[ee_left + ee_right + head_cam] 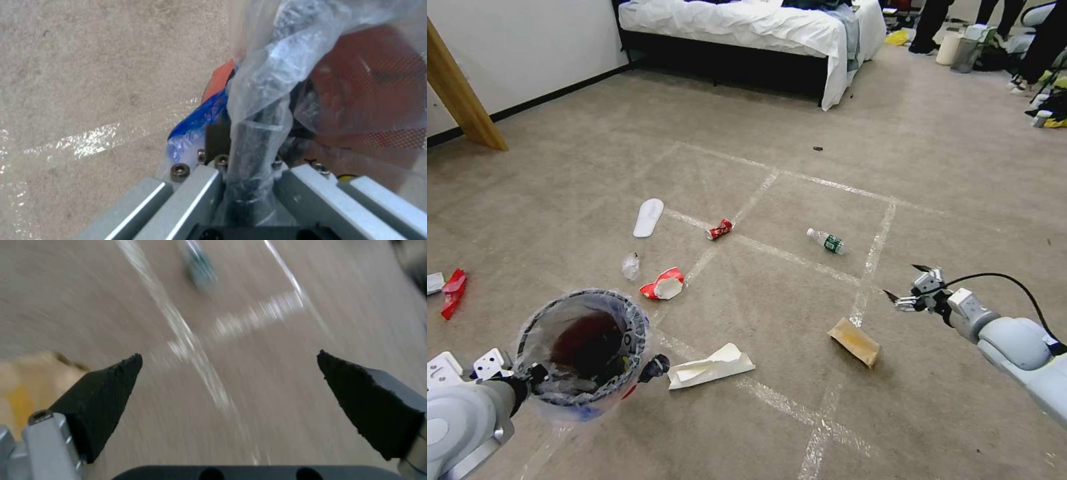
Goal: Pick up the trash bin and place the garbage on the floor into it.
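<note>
Left hand [594, 375] clamped on rim of the small round red trash bin w/ crinkly clear plastic liner, blue edging [584, 347], at the robot's lower left, held above the taupe short-pile carpet floor w/ pale shiny tape grid [760, 167]; bin opening faces up, dark inside. Left wrist view: metal fingers [195, 196] pinch the bin's dark rim and bunched liner, red mesh wall [369, 93] just beside. Right hand [908, 283] open, black fingertips [106, 390] spread wide, hovering over a tape line, near the crumpled brown paper bag [855, 341] lying on the carpet to its lower left. Folded white paper [710, 366] lies just beside the bin. Crushed red-and-white paper cup [662, 284] and a small clear wrapper [630, 266] lie beyond the bin. Farther out: white slipper-shaped item [648, 217], crushed red can [720, 229], clear bottle w/ green label [827, 241]; label text too small to read. Red wrapper [454, 292] at far left. White-sheeted bed [747, 27] at back.
</note>
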### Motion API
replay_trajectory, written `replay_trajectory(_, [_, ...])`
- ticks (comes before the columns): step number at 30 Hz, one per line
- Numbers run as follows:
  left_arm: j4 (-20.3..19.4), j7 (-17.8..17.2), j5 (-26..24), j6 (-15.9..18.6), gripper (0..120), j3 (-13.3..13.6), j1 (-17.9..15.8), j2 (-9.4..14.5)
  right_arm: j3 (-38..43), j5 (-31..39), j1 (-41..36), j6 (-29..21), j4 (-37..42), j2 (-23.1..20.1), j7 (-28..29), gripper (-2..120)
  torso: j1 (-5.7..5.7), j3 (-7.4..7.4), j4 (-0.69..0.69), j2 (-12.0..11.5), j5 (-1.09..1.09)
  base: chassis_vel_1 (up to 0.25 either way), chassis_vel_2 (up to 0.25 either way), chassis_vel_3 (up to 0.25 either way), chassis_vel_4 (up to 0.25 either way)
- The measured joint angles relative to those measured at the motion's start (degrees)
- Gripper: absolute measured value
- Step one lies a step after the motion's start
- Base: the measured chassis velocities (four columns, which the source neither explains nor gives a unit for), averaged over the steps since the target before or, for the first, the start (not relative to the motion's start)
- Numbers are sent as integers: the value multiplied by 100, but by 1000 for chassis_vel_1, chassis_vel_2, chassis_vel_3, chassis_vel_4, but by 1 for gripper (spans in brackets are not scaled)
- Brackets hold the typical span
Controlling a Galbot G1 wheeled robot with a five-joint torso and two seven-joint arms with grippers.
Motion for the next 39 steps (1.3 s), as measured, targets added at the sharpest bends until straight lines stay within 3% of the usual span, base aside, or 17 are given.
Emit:
replay_trajectory(1, [24,33,53,3,0,27,1,-24,14,978,-26,-849,315,-46,829,100,0,0,1,0,-3,0,0,0,0])
replay_trajectory(2, [24,33,53,3,0,27,1,-24,14,978,-26,-849,315,-46,829,100,0,0,1,0,-3,0,0,0,0])
replay_trajectory(4, [42,56,87,7,0,49,0,-46,17,1758,-68,-1334,563,-91,1365,100,0,0,2,0,2,0,0,0,0])
replay_trajectory(7, [45,65,101,9,0,55,-4,-57,33,1755,-118,-1397,638,-151,1415,100,0,0,1,0,3,0,0,0,0])
replay_trajectory(9, [47,90,122,14,0,61,-7,-81,133,1254,-125,-1269,641,-209,818,100,0,0,-1,0,0,0,0,0,0])
replay_trajectory(10, [47,90,122,14,0,61,-7,-81,133,1254,-125,-1269,641,-209,818,100,0,0,-1,0,0,0,0,0,0])
replay_trajectory(12, [46,100,154,16,0,65,-4,-117,140,464,-58,-671,466,-182,282,100,0,0,1,0,0,0,0,0,0])
replay_trajectory(15, [23,115,180,19,0,63,29,-147,110,94,18,-427,395,-119,-56,100,0,0,1,0,2,0,0,0,0])
replay_trajectory(22, [-47,140,220,21,0,16,124,-168,30,737,330,-924,449,-50,-624,100,0,0,0,0,1,0,0,0,0])
replay_trajectory(23, [-96,141,249,22,0,16,154,-226,-125,1336,706,-1236,507,17,-1057,100,0,0,1,0,-1,0,0,0,0])
replay_trajectory(25, [-124,140,253,28,0,16,173,-255,-226,1388,892,-1240,464,87,-1322,100,0,0,1,0,1,0,0,0,0])
replay_trajectory(29, [-167,140,263,44,0,-12,238,-298,-558,1215,1437,-1348,309,290,-1983,100,0,0,2,0,0,0,0,0,0])
replay_trajectory(39, [-202,136,315,45,0,-77,335,-339,-1095,611,2005,-1188,-342,609,-2608,100,0,0,1,0,-1,0,0,0,0])
